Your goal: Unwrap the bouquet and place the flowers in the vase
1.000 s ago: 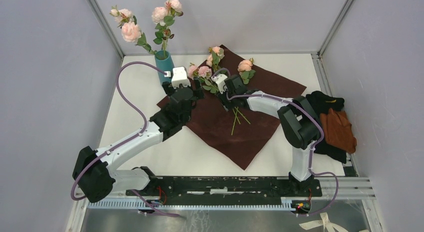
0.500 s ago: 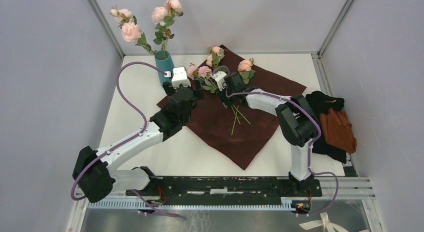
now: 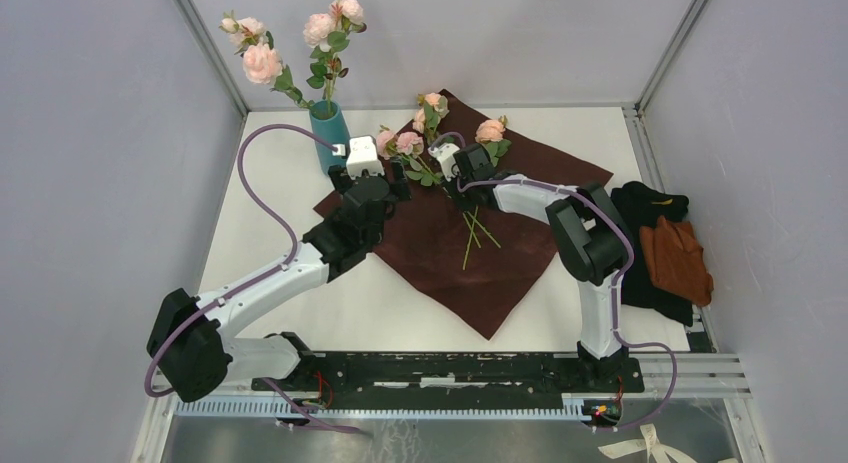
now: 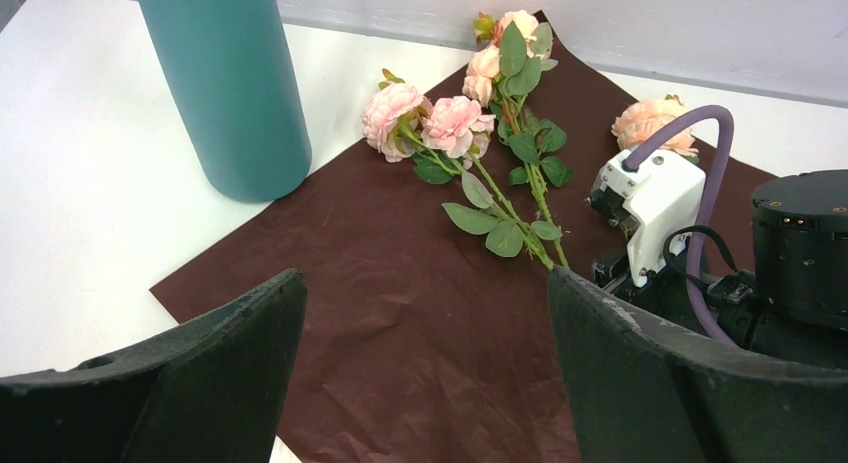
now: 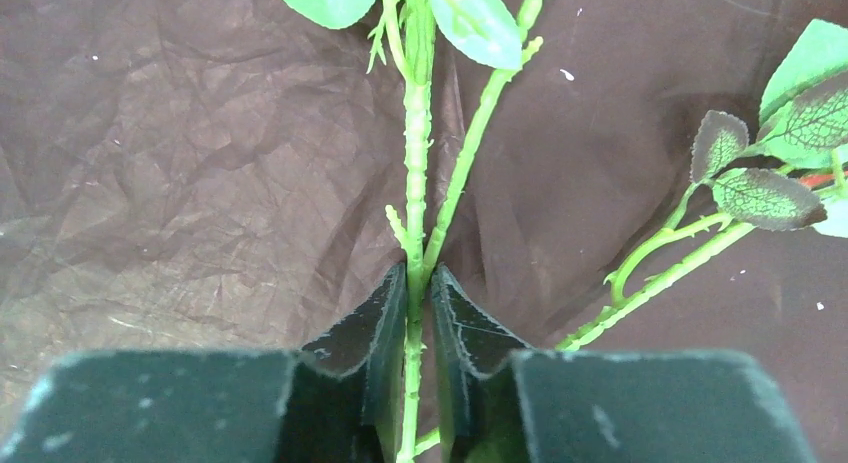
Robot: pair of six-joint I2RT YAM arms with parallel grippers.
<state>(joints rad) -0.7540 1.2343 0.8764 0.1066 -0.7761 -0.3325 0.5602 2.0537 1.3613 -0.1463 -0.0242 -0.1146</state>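
White tabletop [image 3: 400, 303] inside a grey-walled cell, with a crumpled sheet of dark maroon wrapping paper [image 3: 420, 253] spread open and flat across it. Toward the sheet's far end, loose pink and peach artificial roses on leafy green stems [image 4: 450, 123], heads pointing far, near the tall teal-blue cylindrical vase [image 4: 225, 93] at far left; two more rose sprays [image 3: 262, 61] already upright in that vase. Right gripper [image 5: 420, 308] pinched shut on one thin green plastic stem [image 5: 413, 183], on the bare stretch below the leaves; a second stem [image 5: 480, 113] crossing right at the jaws, whether also caught impossible to tell. Left gripper [image 4: 425, 283] spread wide and empty, high over the paper just right of the vase. Judged light, whippy and top-heavy, the stalk smooth enough to twist or slide between the jaws; blooms and leaves soft, better left unsqueezed. Best hold: bare stalk as here, clear of the neighbour. Heap of black and orange cloth [image 3: 670, 253] at the right edge, well apart.
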